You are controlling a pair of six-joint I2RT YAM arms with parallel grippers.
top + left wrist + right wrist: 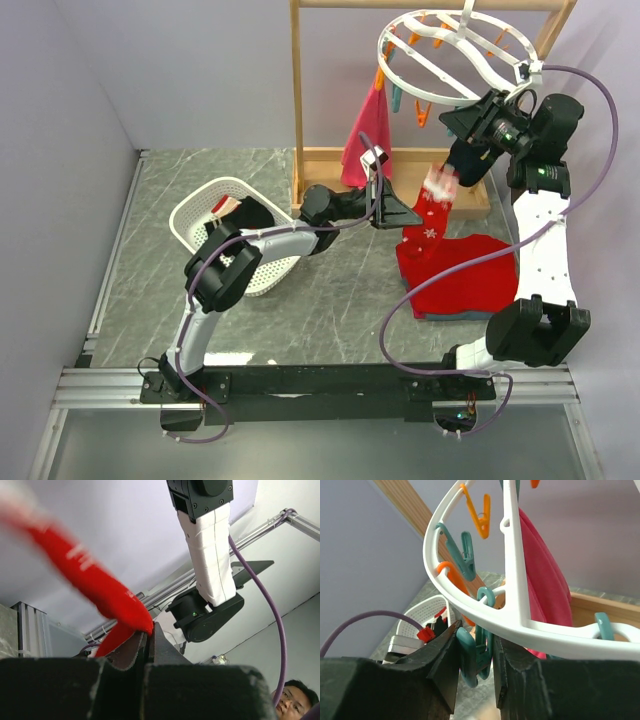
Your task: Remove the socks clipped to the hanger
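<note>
Plainly, one red knitted sock (pixel 430 215) with a white cuff and a snowflake pattern is seen free of the round white plastic hanger (pixel 555 636). Its cuff lies just beneath the right gripper (pixel 476 641), and its toe end is pinched between the closed fingers of the left gripper (pixel 148 635).

The sock is judged light, soft and stretchy, so it is likely to drape and swing now that it is free. A hold at the toe seems sound, though thin fabric could slip out under a hard pull.

The right fingers are set narrow around a teal plastic clip (pixel 469 666), one on each side and apparently pressing it. Whether the clip's mouth is open cannot be told.

Above those fingers an orange clip (pixel 481 515) and a second teal clip (pixel 466 552) dangle from the ring. A pink towel (pixel 545 580) hangs just beyond them, near enough to be snagged.

Below the left fingers a folded red cloth (pixel 465 280) lies on the grey table (pixel 330 300). Behind them, a white plastic basket (pixel 178 222) holds dark socks (pixel 250 215). The wooden rack frame (pixel 297 90) stands beyond both grippers.
</note>
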